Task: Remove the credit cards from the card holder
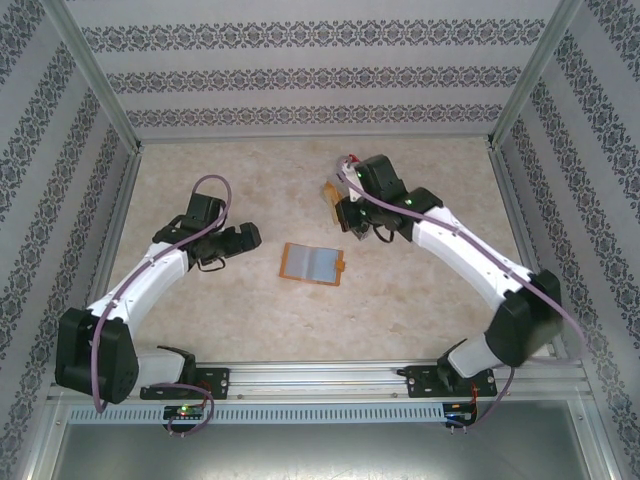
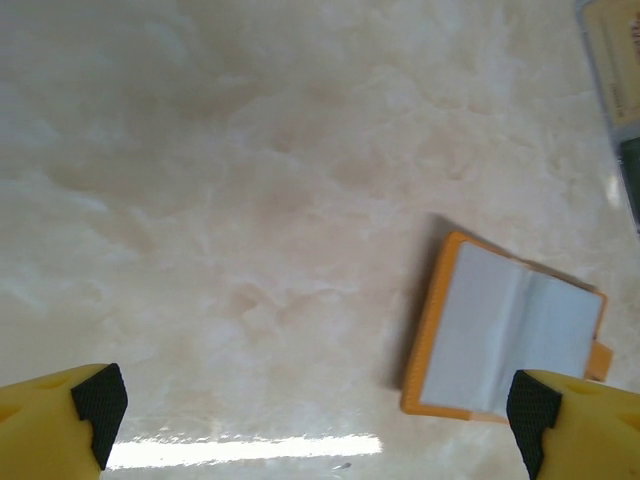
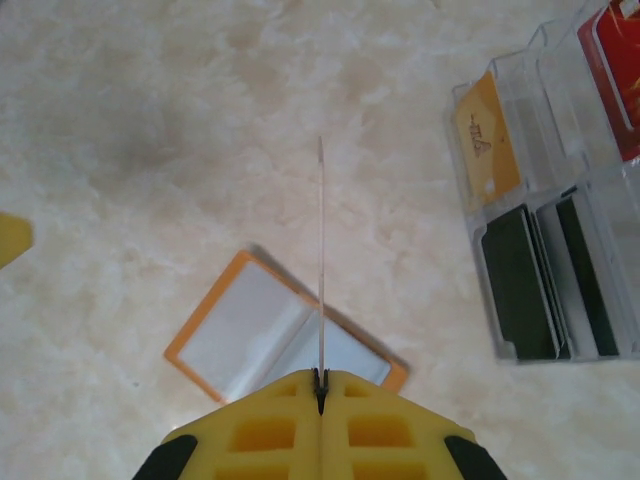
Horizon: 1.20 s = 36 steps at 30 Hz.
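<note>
We're looking at the left arm [image 1: 140, 280] and the right arm [image 1: 460, 245]: white shells, chunky black joints [image 1: 95, 360], and a purple cable [image 1: 212, 182] looping along each. We've got yellow fingers [image 2: 40, 430] with black pads [image 2: 100, 400] and moulded square hollows.

The pale, marbled surface [image 1: 250, 310] is carrying two things. The holder [image 1: 313, 263] is lying open and flat near its middle, with grey pages facing up, an orange edge showing all round and a small tab sticking out on one side. The clear tray [image 3: 545, 190] is sitting further back, apart from the holder, its compartments lying side by side.
</note>
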Available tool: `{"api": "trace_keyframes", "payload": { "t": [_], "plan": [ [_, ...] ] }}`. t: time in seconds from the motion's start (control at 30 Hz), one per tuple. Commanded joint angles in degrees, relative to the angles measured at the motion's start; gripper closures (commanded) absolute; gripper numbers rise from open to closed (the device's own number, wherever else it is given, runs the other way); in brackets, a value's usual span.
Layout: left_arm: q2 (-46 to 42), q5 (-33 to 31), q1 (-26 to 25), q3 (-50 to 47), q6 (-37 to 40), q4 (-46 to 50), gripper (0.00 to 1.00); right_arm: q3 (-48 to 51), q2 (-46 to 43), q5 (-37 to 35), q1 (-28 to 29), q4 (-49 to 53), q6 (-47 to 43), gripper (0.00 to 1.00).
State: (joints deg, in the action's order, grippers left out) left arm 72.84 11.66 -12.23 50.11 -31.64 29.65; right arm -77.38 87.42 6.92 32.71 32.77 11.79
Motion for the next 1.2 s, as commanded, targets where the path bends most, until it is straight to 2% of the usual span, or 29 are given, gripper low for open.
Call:
{"api": "trace_keyframes", "payload": {
  "t": [0.0,0.23,0.6,0.83,1.17],
  "plan": [
    [-3.41,-1.89,1.1,-1.48,2.29,1.62,0.0,-7.06,6.48,-3.02,-1.1,5.72,-6.68,1.0],
    [-7.42,-2.37,1.87,-3.23,3.94,4.67,0.0,-20.27,21.29,-3.6,-4.0,7.84,-11.65,1.0],
    [-7.77,-1.95,2.32,-2.99,4.13,5.14,0.0,-41.89,39.71,-6.99,-5.37,20.06,-20.04,1.0],
    [-7.71,-2.46,2.3,-3.25,4.13,5.07,0.01,-48.13,45.65,-9.59,-5.88,23.29,-24.14,1.0],
    [-7.47,-2.35,2.31,-3.35,4.13,4.89,0.01,-48.71,48.33,-10.15,-7.22,23.93,-24.1,1.0]
  ]
}}
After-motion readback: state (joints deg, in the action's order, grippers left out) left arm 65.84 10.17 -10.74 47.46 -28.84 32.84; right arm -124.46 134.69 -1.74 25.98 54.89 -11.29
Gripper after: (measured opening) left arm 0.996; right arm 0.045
